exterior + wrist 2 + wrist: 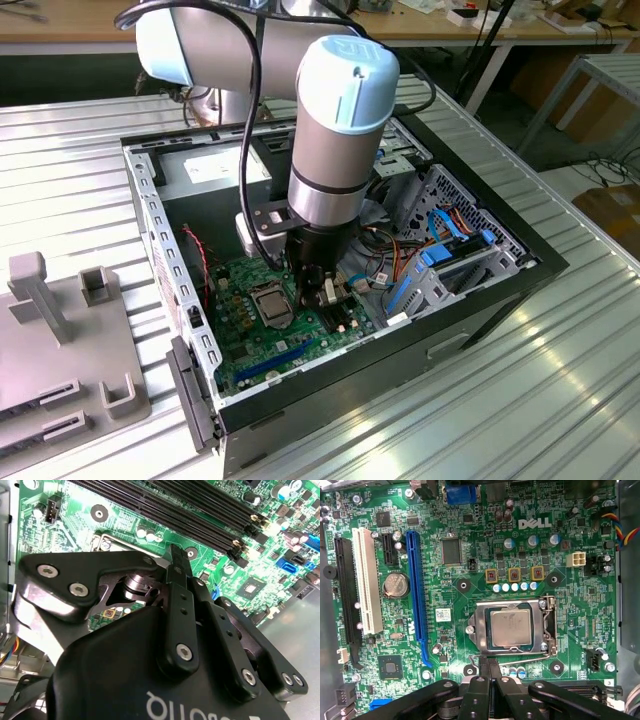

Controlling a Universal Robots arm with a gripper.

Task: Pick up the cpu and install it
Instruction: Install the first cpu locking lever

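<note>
In the first wrist view the black two-fingered gripper [489, 666] has its fingertips pressed together, clenched on nothing. Just beyond them the small square grey-topped cpu [510, 627] lies inside the shiny hinged metal socket frame [547, 626] on the green motherboard [470, 570]. In the exterior view that board sits in the open black computer case [500, 290], and the silver-and-blue robot arm [335, 120] reaches straight down into it.
</note>
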